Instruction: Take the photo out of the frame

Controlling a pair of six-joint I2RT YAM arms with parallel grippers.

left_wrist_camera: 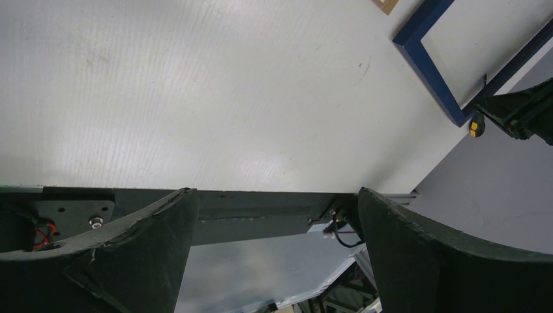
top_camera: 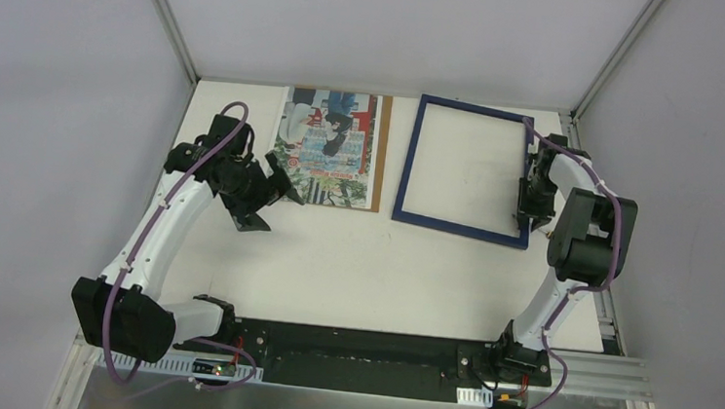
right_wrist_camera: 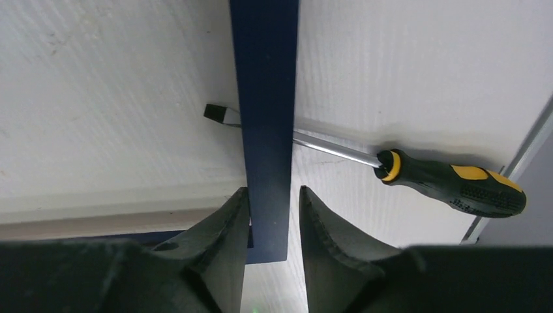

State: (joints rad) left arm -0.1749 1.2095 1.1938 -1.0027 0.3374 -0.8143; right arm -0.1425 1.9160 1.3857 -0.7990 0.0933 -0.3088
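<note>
Though thin, dark-blue rectangular frame (right_wrist_camera: 264,98) between fingers (right_wrist_camera: 326,228) of right tool (right_wrist_camera: 274,192)

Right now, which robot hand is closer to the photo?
Left. The left gripper sits just left of the photo; the right gripper straddles a bar of the frame, farther away.

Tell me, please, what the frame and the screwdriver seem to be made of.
The frame looks like painted wood or fibreboard, though plastic is possible: flat, matte dark-blue face, no grain showing. The screwdriver has a shiny bare-metal shaft and a black-and-yellow handle, probably plastic with a textured rubbery grip.
</note>
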